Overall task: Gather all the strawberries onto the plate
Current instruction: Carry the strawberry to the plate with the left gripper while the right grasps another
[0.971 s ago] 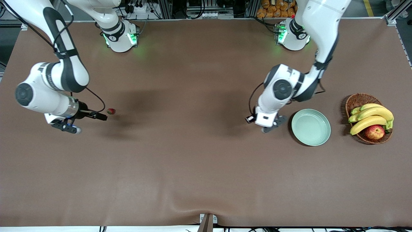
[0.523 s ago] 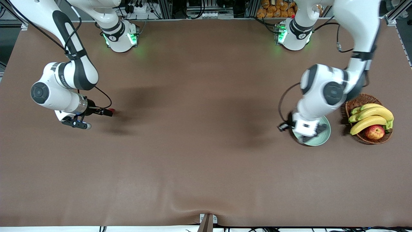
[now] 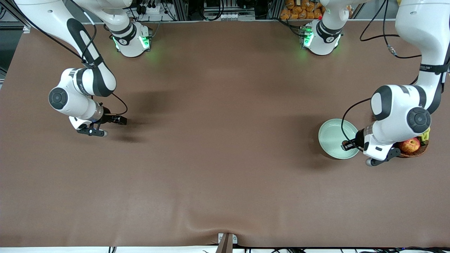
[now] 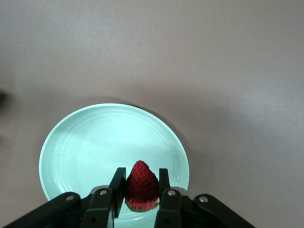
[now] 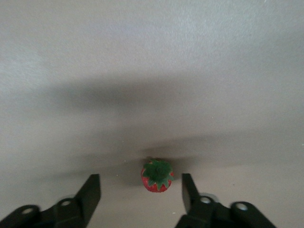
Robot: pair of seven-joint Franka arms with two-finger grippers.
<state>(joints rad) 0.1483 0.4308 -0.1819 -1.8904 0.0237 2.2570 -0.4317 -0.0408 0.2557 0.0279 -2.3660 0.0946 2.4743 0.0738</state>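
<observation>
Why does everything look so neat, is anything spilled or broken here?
Nothing stands out. The left gripper holds one strawberry over the plate, which has nothing lying in it. The right gripper straddles a second strawberry on the table, jaws apart. The fruit basket sits upright.

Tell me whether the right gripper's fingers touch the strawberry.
Apart. In the right wrist view, table shows on both sides between the strawberry and the right gripper's fingers.

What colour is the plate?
Pale mint green; the plate shows best in the left wrist view.
</observation>
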